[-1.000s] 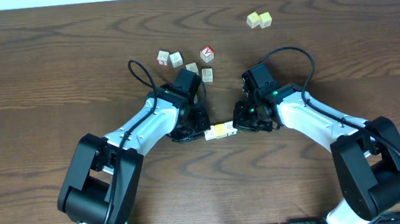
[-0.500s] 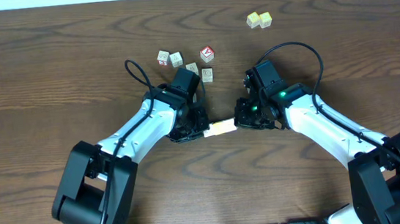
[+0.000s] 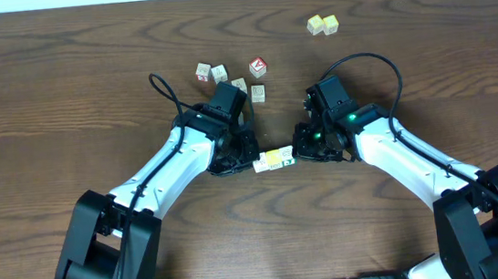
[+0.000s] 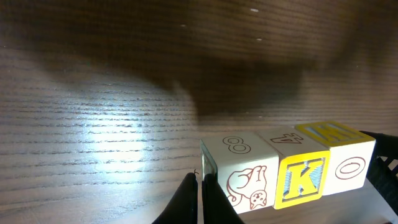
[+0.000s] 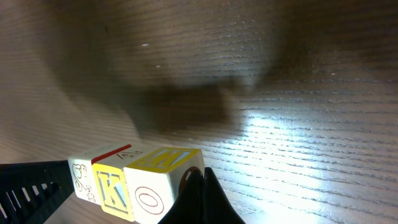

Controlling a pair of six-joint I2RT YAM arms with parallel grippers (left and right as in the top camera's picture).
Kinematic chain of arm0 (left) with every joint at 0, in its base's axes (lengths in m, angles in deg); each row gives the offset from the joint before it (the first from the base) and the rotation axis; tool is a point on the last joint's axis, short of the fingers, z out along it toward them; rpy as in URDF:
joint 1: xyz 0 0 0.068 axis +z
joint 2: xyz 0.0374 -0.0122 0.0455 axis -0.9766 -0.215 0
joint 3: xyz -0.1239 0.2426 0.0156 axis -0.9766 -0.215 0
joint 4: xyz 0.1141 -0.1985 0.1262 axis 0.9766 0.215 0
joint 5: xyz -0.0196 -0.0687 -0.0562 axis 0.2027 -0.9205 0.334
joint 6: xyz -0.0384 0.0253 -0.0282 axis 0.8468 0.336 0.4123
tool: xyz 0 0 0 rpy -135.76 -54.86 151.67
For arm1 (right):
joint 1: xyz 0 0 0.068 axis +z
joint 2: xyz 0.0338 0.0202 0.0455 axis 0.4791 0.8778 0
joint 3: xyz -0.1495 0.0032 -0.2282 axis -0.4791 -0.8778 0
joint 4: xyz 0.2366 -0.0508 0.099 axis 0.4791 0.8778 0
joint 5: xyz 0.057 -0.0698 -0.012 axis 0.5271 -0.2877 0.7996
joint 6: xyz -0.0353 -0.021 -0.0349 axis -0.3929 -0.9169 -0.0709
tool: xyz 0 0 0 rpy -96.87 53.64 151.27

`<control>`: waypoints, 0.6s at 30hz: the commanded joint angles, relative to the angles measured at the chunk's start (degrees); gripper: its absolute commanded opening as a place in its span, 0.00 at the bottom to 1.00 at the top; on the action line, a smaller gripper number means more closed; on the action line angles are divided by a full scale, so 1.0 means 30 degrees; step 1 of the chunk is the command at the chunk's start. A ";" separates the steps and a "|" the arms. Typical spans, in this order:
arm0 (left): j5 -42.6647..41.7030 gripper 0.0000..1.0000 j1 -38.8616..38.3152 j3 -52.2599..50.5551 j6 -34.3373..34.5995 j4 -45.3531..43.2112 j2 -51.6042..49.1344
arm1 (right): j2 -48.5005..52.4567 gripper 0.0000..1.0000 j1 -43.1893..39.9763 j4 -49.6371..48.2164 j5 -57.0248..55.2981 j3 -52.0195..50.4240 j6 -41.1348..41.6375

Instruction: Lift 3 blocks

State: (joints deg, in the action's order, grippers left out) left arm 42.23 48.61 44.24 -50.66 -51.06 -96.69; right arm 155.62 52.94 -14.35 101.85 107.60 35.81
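The three blocks are being squeezed end to end between the closed left claw and closed right claw, apparently above the desk. If pressure is being eased unevenly, the middle block risks being dropped.

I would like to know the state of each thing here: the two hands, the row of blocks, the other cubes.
row of three blocks: end to end, squeezed between both hands, apparently off the table.
left hand: shut, tips against one end of the row.
right hand: shut, against the other end.
red-faced cube: resting on the table, untouched.
two pale-yellow cubes: side by side on the table.
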 commanded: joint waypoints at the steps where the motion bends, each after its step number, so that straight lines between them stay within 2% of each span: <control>1: -0.2084 0.07 -0.0335 0.0029 -0.0036 -0.0342 0.0590 | -0.0262 0.01 0.0357 -0.0335 0.2973 0.0058 -0.0270; 8: -0.2084 0.07 -0.0335 0.0029 -0.0029 -0.0350 0.2127 | -0.0590 0.01 0.0357 -0.0714 0.3534 0.0058 -0.0189; 18: -0.2098 0.07 -0.0335 0.0029 0.0197 -0.0350 0.2251 | -0.1967 0.01 0.0357 -0.0707 0.3606 0.0058 -0.0131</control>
State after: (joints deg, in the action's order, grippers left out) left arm 41.93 48.70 44.09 -50.64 -50.95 -90.33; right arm 153.02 52.66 -15.27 102.64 106.97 35.79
